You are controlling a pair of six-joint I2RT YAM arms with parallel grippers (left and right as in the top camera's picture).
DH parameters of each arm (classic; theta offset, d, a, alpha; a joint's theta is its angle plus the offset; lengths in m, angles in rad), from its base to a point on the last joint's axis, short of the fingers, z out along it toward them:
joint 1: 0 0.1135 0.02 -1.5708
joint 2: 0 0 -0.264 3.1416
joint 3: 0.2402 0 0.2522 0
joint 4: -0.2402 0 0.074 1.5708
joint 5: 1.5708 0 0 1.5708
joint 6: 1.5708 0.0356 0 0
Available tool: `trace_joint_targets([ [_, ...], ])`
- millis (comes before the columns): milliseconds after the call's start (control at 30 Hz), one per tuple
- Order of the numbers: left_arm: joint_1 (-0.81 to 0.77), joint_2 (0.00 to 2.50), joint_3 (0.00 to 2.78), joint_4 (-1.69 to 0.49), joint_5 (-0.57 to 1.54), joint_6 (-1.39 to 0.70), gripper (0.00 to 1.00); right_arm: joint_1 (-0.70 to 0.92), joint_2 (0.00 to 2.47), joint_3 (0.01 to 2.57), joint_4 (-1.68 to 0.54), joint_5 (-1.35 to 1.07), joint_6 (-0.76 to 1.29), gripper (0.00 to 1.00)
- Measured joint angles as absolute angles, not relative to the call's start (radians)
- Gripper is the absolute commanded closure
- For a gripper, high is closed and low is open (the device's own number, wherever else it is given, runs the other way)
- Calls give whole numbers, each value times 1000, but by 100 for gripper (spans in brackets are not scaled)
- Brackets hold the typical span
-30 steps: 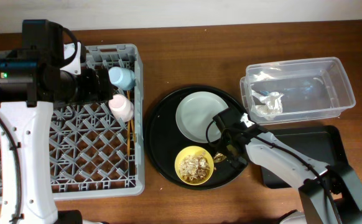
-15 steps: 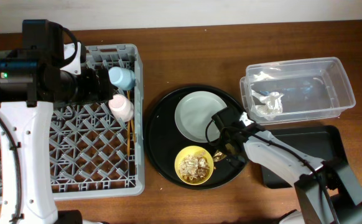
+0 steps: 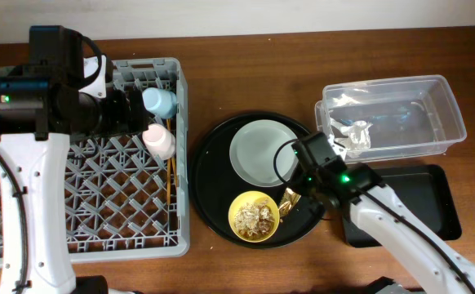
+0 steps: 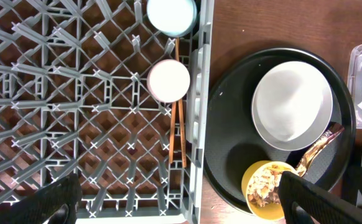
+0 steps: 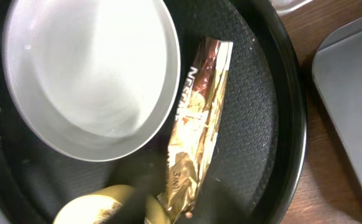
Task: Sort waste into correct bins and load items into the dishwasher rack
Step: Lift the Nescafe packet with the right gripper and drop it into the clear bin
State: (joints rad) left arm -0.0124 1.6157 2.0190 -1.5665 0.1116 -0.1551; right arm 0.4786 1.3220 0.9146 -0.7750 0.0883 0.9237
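Observation:
My right gripper (image 3: 297, 201) is partly open and empty over the gold-brown snack wrapper (image 5: 196, 124), just above the round black tray, between the grey-white plate (image 3: 262, 152) and the yellow bowl (image 3: 264, 198) of tan food scraps (image 3: 252, 217). My left gripper (image 4: 184, 205) is open and empty above the grey dishwasher rack (image 3: 99, 196). The light blue cup (image 3: 160, 101), the pink cup (image 3: 159, 140) and the wooden chopsticks (image 3: 170, 184) sit in the rack along its right side. The crumpled white tissue (image 3: 353, 135) lies in the clear tub (image 3: 446, 114).
The large round black tray (image 3: 209, 180) holds the plate and bowl in the middle of the table. The shallow black rectangular tray (image 3: 417, 188) lies below the clear tub, partly under my right arm. Brown table shows between the rack and the round tray.
My right arm has lifted, uncovering the wrapper beside the bowl. The left arm has not moved.

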Motion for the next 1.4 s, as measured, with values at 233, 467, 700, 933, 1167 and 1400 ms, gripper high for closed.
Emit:
trace_joint_targets([
  [233,-12,1616,2019,-1567,112,-155,1,490,1439,862,-716,54,921,36],
  [467,-12,1616,2019,-1567,112,-155,1,557,1618,845,-603,30,921,34],
  [700,-12,1616,2019,-1567,111,-155,1,561,1638,845,-605,51,926,89],
  [933,-12,1616,2019,-1566,112,-155,0,561,1624,898,-756,56,905,96],
  [1167,-13,1616,2019,-1567,112,-155,1,545,1448,1186,-862,187,855,96],
  [1400,-12,1616,2019,-1566,112,-155,1,278,1481,1206,-707,300,852,91],
])
